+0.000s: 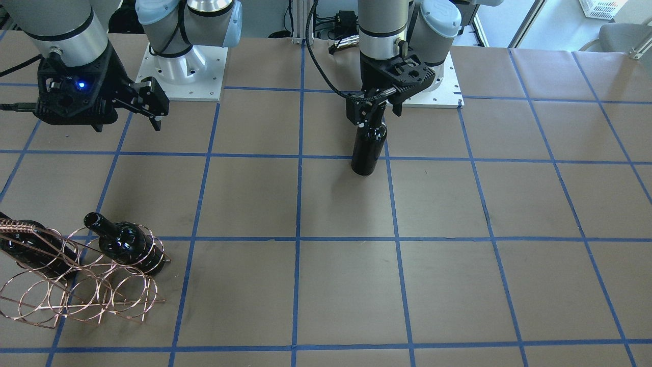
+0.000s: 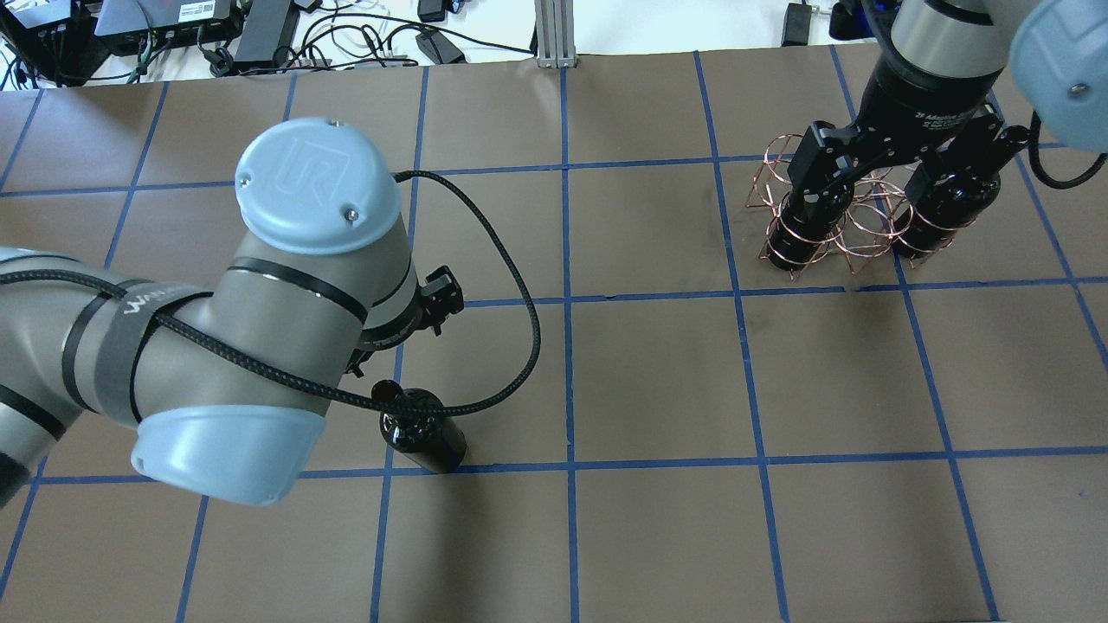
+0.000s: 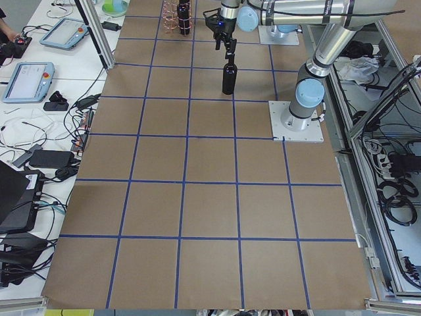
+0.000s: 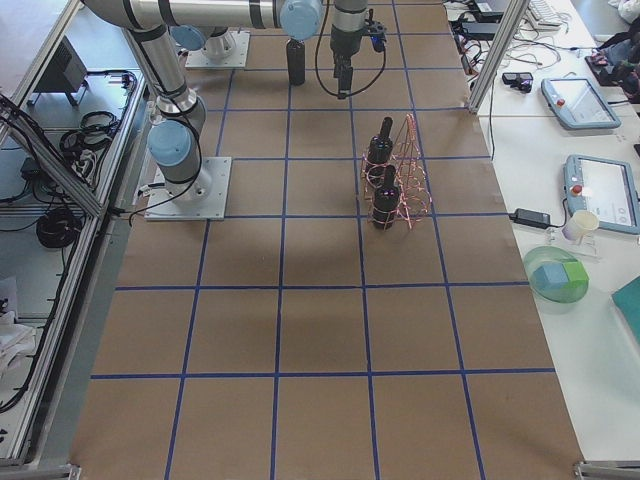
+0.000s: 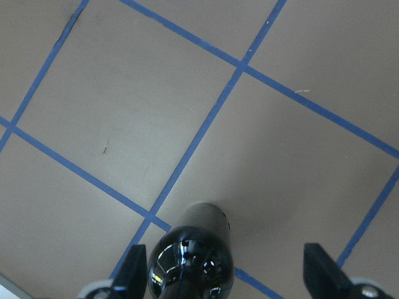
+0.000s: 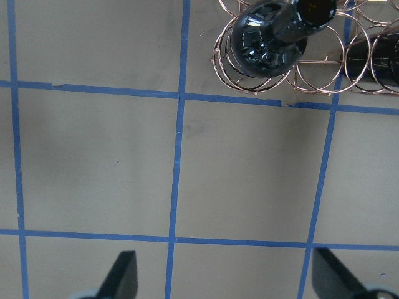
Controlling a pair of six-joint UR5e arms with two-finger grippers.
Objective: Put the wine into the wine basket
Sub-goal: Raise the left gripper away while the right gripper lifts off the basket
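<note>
- Loose bottle [image 1: 368, 150]: upright on the worktop, directly under the left fingers [image 5: 132, 274].
- Left fingers: spread wide, one on each side of the bottle top. In the wrist view the glass shoulder sits close to one finger, with a clear gap to the other. Not clamped. Cannot tell whether the near finger touches glass.
- Right fingers [image 6: 123, 277]: also wide, nothing between them, bare worktop below.
- Basket [image 1: 84, 293]: ahead of the right fingertips in the wrist view, not between them. It is well apart from the left fingers, across the worktop.
- Racked bottles: two are in the basket, one [image 1: 130, 244] through an end loop, the other [image 1: 30, 250] beside the coiled handle. Both are tilted, necks poking out of the loops.
- Other loops in the basket look empty in the front view.

Progress, as I judge it: two of three bottles are stowed and the last has just been let go on the worktop.

Left to do:
- Move the left fingers clear of the standing bottle.
- Carry the bottle over to the basket.
- Tip it and slide it into a free loop.

The basket sits nearer the right fingers, so a pass between arms may be needed; that is a guess only.

Risks:
- Glossy glass and a narrow neck, so it may slip or swing on the lift.
- The thin wire basket may shift when the bottle pushes in.
</note>
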